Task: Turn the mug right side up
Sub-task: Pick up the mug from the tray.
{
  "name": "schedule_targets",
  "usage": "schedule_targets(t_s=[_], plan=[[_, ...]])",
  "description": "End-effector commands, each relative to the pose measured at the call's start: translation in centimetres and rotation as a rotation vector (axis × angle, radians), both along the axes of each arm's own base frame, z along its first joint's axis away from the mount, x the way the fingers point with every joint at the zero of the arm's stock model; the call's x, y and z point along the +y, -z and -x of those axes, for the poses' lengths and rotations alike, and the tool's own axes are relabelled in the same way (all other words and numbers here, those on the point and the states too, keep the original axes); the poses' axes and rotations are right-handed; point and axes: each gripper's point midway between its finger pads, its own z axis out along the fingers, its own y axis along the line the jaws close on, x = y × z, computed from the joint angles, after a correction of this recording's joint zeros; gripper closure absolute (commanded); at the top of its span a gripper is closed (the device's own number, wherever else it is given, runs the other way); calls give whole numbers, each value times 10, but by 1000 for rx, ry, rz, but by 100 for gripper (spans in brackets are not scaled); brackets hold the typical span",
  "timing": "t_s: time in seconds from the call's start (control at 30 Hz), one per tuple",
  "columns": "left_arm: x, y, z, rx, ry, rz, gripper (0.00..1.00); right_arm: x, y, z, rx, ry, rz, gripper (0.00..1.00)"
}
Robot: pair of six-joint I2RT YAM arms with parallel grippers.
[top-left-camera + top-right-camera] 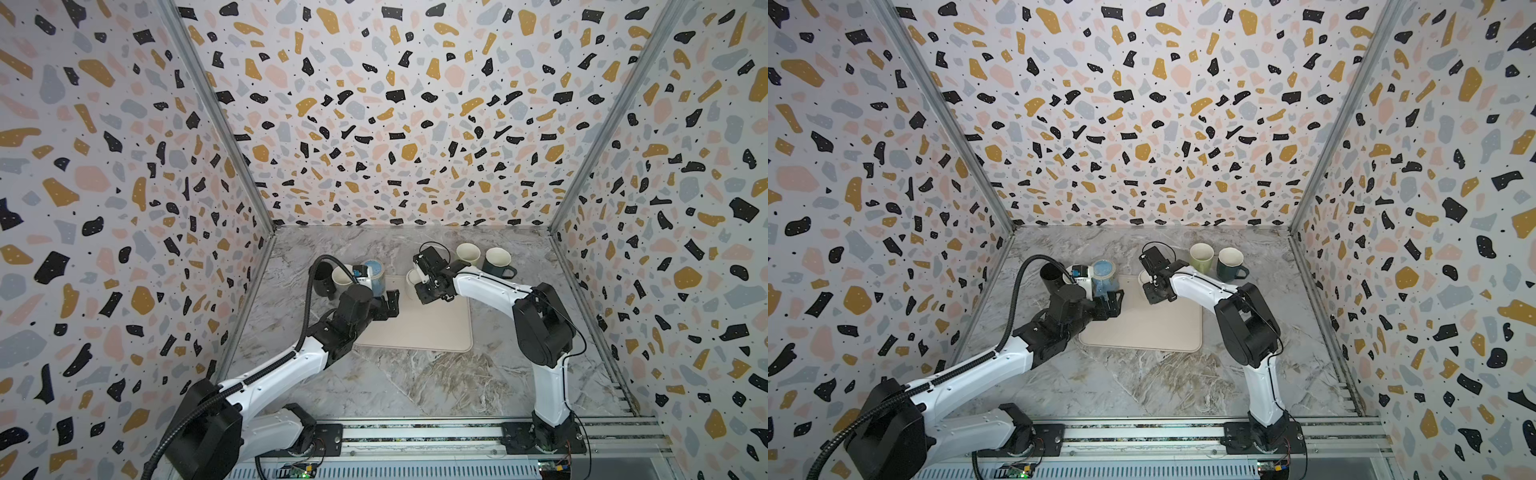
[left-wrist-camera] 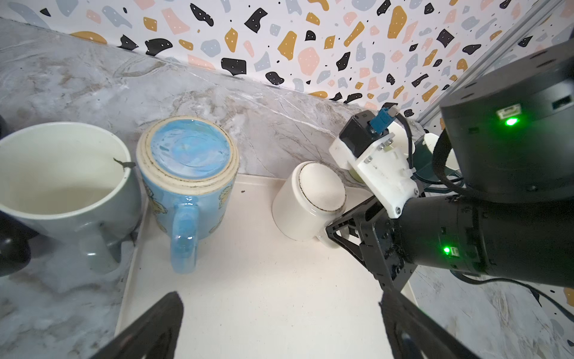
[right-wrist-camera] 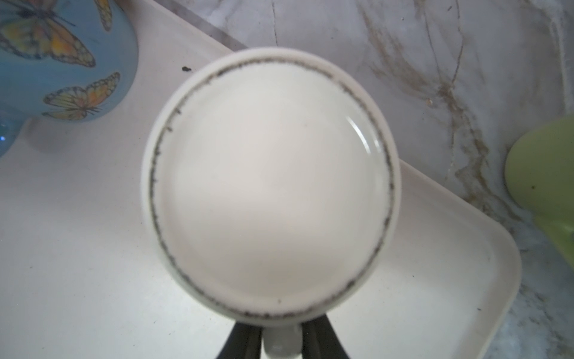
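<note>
Terrazzo-print walls (image 1: 374, 104) on three sides, marble tabletop (image 1: 415, 382), beige mat (image 1: 428, 328) mid-table, rail (image 1: 415, 434) at 6. Clock calls are from the top views, 12 = back wall.

- white mug (image 3: 270, 183): upside down, rim on the mat, at the mat's 12 o'clock edge. Its base faces up at the right wrist camera, with a dark scuffed ring round it. It's visibly tilted.
- right gripper (image 2: 337, 236): in at the mug's 4 o'clock, low, level with the handle (image 3: 282, 346). Fingers (image 3: 239, 342) sit one on each side of the handle, tight in. Can't tell whether they actually bite or just flank it, because the contact line is at the frame edge and blurred.
- left gripper (image 2: 279, 296): jaws spread wide with nothing between them. It's over the mat's 9 o'clock side, at 5 o'clock of the blue butterfly mug (image 2: 189, 174) and apart from it.
- blue butterfly mug: also inverted, on the mat's 11 o'clock corner, handle towards the left gripper, apart from the white mug.
- off the mat: grey mug (image 2: 62, 180) is upright just beside the blue one at its 9 o'clock, with the black mug (image 1: 322, 278) beyond it on the same bearing. Green mug (image 1: 1201, 256) is upright at 2 o'clock of the white mug. Dark teal mug (image 1: 1230, 266) is just beside it at 3 o'clock, handle pointing to 4.
</note>
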Motion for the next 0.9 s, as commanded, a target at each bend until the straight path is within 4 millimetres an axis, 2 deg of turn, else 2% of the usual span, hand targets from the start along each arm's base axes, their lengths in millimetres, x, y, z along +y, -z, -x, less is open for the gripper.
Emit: schedule_targets(t_s=[0.0, 0.57, 0.87], plan=[[3, -8, -3, -33, -17, 32, 0, 3, -14, -5, -25, -2, -3, 78], [15, -2, -6, -23, -66, 13, 0, 3, -14, -1, -27, -1, -31, 83], [15, -1, -6, -21, -62, 21, 0, 2, -13, 3, -26, -1, -43, 84]])
